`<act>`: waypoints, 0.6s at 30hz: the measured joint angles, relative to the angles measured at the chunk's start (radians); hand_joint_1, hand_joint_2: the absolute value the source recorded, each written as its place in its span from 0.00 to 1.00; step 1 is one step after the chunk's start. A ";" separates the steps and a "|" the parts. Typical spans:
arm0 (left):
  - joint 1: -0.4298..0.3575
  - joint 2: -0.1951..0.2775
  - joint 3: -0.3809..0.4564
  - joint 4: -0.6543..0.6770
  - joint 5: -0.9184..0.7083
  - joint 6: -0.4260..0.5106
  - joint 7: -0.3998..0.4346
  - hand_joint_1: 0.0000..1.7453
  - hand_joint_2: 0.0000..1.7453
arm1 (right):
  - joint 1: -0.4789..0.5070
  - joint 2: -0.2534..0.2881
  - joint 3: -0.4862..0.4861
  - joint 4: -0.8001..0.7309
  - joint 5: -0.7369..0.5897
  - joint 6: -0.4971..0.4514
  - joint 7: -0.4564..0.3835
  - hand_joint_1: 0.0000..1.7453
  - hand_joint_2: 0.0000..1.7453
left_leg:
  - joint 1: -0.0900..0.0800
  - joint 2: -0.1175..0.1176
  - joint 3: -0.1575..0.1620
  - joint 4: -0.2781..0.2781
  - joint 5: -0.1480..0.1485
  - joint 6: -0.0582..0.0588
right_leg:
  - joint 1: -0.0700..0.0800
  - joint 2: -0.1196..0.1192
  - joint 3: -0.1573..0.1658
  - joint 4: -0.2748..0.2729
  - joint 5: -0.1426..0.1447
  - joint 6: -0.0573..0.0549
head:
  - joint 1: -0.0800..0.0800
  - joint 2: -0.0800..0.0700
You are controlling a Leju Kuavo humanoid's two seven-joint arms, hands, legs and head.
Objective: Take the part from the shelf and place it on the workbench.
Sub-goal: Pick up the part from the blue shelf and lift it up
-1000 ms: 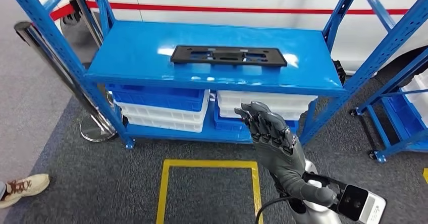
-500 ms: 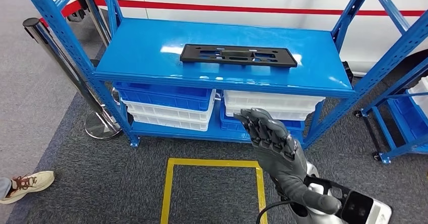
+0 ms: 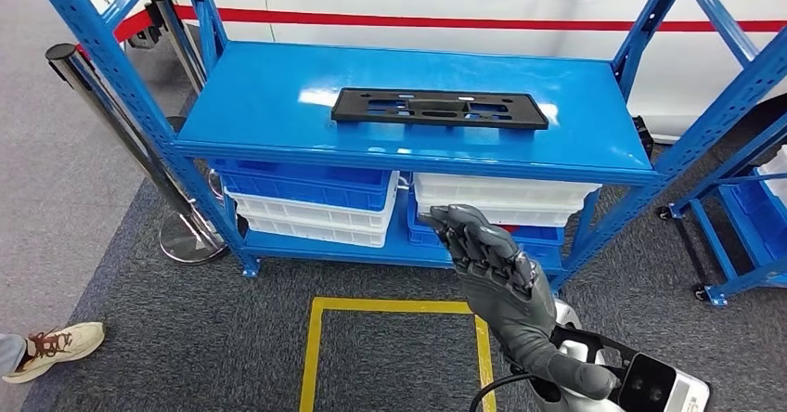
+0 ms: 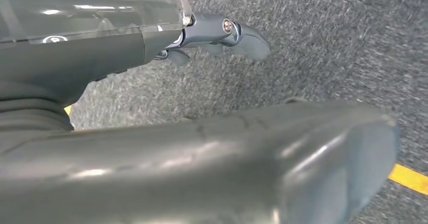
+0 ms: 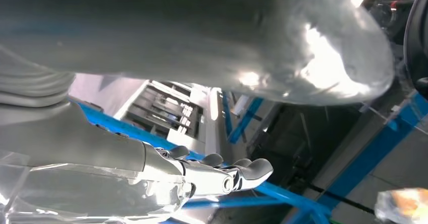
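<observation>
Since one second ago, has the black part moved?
No. The black part lies at the same spot on the blue shelf; only the camera shifted.

The shoe (image 3: 58, 344) is cut off at the edge; its wearer is unseen but for a bit of trouser leg.

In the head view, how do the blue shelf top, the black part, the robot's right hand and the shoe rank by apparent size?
1. Blue shelf top
2. Black part and right hand: similar; the hand is nearer the camera, so unranked.
3. Shoe
</observation>
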 joint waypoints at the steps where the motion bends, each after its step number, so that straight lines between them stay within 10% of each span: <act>1: 0.000 0.000 0.000 0.000 0.000 -0.001 0.000 0.00 0.00 | 0.000 0.000 0.001 0.000 0.000 0.000 0.000 0.00 0.00 | -0.001 -0.002 0.000 -0.002 -0.002 0.010 | 0.001 0.001 0.000 0.003 -0.001 0.004 | 0.000 0.000; 4: 0.001 0.000 0.001 0.000 -0.001 -0.001 0.000 0.00 0.00 | -0.002 0.000 0.003 0.001 -0.001 0.000 0.000 0.00 0.00 | 0.002 -0.002 0.014 -0.007 -0.006 0.030 | -0.002 0.003 -0.012 0.038 -0.015 0.017 | 0.003 0.000; 9: 0.001 0.000 0.002 0.000 -0.001 -0.004 0.000 0.00 0.00 | 0.002 0.000 0.006 0.006 -0.002 0.001 0.000 0.00 0.00 | -0.003 -0.004 0.038 -0.010 -0.027 0.042 | -0.006 0.004 -0.175 0.283 -0.091 0.027 | 0.007 0.000; 13: 0.004 -0.002 0.003 0.001 -0.001 -0.007 0.000 0.00 0.00 | 0.002 0.000 0.008 0.010 -0.003 0.001 0.000 0.00 0.00 | -0.009 -0.008 0.081 -0.013 -0.057 0.039 | 0.008 0.007 -0.132 0.098 0.061 -0.006 | 0.005 0.000; 18: 0.001 -0.004 0.004 0.003 0.000 -0.008 -0.002 0.00 0.00 | 0.003 -0.001 0.011 0.014 -0.004 0.001 -0.001 0.00 0.00 | -0.008 -0.004 0.116 -0.023 -0.063 0.012 | 0.019 0.009 -0.074 -0.015 0.073 -0.043 | 0.010 0.000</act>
